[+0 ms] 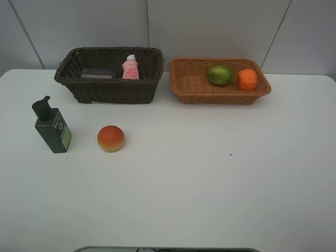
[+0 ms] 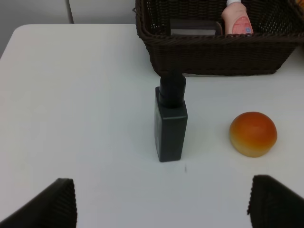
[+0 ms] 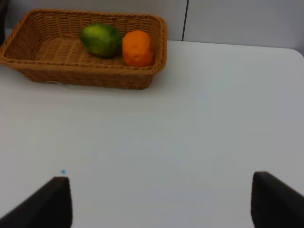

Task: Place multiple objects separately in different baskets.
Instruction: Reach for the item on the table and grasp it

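Note:
A dark green pump bottle (image 1: pixel 52 128) (image 2: pixel 171 123) stands upright on the white table at the left. To its right lies a red-orange peach-like fruit (image 1: pixel 111 138) (image 2: pixel 253 133). The dark brown basket (image 1: pixel 107 90) (image 2: pixel 213 57) holds a pink white-capped bottle (image 1: pixel 130 68) (image 2: pixel 236 20) and a greyish item (image 1: pixel 97 73) I cannot make out. In the tan basket (image 1: pixel 220 95) (image 3: pixel 80 76) lie a green round fruit (image 1: pixel 220 75) (image 3: pixel 100 39) and an orange (image 1: pixel 247 80) (image 3: pixel 138 48). My left gripper (image 2: pixel 161 204) is open, short of the pump bottle. Well back from the tan basket, my right gripper (image 3: pixel 161 202) is open and holds nothing.
Both baskets stand side by side along the far edge of the table (image 1: pixel 210 173), against a pale wall. A tiny blue speck (image 1: pixel 230 154) marks the tabletop right of centre. Neither arm shows in the exterior high view.

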Controlling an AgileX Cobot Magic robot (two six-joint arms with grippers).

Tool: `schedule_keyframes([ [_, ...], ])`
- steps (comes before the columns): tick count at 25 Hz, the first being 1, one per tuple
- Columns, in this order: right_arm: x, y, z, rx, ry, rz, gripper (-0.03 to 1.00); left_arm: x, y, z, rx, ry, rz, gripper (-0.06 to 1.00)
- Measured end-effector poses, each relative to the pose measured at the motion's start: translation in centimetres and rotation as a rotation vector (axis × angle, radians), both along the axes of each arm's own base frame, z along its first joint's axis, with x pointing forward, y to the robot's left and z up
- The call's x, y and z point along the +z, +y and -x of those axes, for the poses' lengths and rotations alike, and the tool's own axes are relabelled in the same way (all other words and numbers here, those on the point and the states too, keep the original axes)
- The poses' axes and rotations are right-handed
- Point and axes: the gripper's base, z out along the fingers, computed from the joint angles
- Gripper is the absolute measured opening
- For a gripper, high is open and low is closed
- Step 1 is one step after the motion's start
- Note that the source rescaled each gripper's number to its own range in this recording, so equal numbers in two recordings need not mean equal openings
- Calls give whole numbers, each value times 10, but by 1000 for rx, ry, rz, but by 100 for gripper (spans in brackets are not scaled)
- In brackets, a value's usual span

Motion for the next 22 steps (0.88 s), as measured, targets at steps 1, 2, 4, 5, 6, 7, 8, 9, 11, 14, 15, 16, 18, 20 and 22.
schedule_keyframes([
  [1, 0, 0, 0, 0, 0, 0, 76, 0, 0, 0, 0, 0, 0, 88],
  [2, 0, 0, 0, 0, 0, 0, 76, 0, 0, 0, 0, 0, 0, 88],
  [4, 0, 0, 0, 0, 0, 0, 76, 0, 0, 0, 0, 0, 0, 88],
  [5, 0, 0, 0, 0, 0, 0, 76, 0, 0, 0, 0, 0, 0, 88],
  [6, 0, 0, 0, 0, 0, 0, 76, 0, 0, 0, 0, 0, 0, 88],
  [7, 0, 0, 0, 0, 0, 0, 76, 0, 0, 0, 0, 0, 1, 88],
  [8, 0, 0, 0, 0, 0, 0, 76, 0, 0, 0, 1, 0, 2, 88],
  [9, 0, 0, 0, 0, 0, 0, 76, 0, 0, 0, 1, 0, 3, 88],
  [11, 0, 0, 0, 0, 0, 0, 76, 0, 0, 0, 1, 0, 3, 88],
  [14, 0, 0, 0, 0, 0, 0, 76, 0, 0, 0, 1, 0, 3, 88],
  [15, 0, 0, 0, 0, 0, 0, 76, 0, 0, 0, 1, 0, 3, 88],
  [16, 0, 0, 0, 0, 0, 0, 76, 0, 0, 0, 1, 0, 3, 88],
  [18, 0, 0, 0, 0, 0, 0, 76, 0, 0, 0, 1, 3, 3, 88],
  [20, 0, 0, 0, 0, 0, 0, 76, 0, 0, -5, 2, 33, 4, 88],
  [22, 0, 0, 0, 0, 0, 0, 76, 0, 0, -13, 2, 80, 5, 88],
])
